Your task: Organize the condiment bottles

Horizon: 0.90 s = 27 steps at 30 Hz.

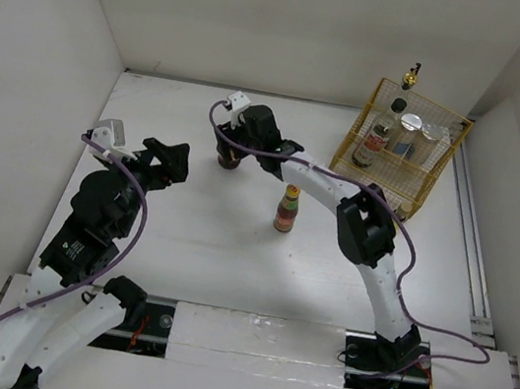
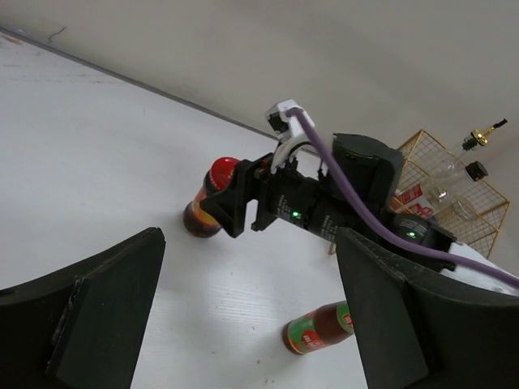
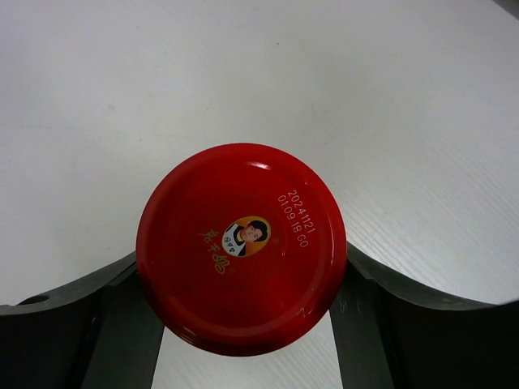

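Note:
A red-lidded jar (image 1: 230,159) stands on the white table at the back centre. My right gripper (image 1: 239,149) is shut on it, one finger on each side under the lid (image 3: 241,243). The jar also shows in the left wrist view (image 2: 209,204), with the right gripper (image 2: 243,197) around it. A yellow-capped brown bottle (image 1: 286,209) stands upright and alone mid-table, and shows in the left wrist view (image 2: 318,328). My left gripper (image 1: 173,162) is open and empty, left of the jar and above the table (image 2: 250,247).
A yellow wire rack (image 1: 439,181) stands at the back right. It holds a gold-spout clear bottle (image 1: 411,80), a tall black-capped bottle (image 1: 381,135) and two silver-lidded jars (image 1: 410,132). White walls close the left, back and right sides.

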Motion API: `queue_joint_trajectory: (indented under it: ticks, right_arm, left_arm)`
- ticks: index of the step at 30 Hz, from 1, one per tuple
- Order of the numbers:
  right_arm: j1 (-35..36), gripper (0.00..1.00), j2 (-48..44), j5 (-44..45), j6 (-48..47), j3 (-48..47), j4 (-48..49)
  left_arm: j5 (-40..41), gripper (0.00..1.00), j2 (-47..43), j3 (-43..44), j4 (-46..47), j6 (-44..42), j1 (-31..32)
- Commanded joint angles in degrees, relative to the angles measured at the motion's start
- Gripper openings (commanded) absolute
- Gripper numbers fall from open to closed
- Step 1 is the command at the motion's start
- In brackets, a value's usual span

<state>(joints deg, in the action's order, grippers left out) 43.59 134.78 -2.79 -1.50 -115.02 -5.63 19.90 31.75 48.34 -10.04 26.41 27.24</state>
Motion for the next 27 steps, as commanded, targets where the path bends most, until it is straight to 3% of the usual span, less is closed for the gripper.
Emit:
queue_joint_trajectory:
  ticks: [1, 9, 19, 27]
  right_arm:
    - [-0.7, 0.51, -16.88, -0.28, 0.0, 1.88, 16.08]
    - [-9.39, 0.5, -40.36, -5.04, 3.6, 20.69, 25.76]
    - [-29.87, 0.49, -69.18, 3.14, 9.93, 52.16, 26.28]
    - [-40.95, 0.49, -73.26, 5.86, 11.25, 56.4, 20.31]
  left_arm:
    - [-0.48, 0.82, 0.16, -0.08, 2.4, -0.75, -0.26]
    - [-0.48, 0.82, 0.16, -0.08, 2.4, -0.75, -0.26]
    - [-2.23, 0.82, 1.21, -0.08, 2.92, -0.75, -0.26]
    - [-2.85, 0.82, 2.27, -0.08, 2.92, -0.75, -0.26]
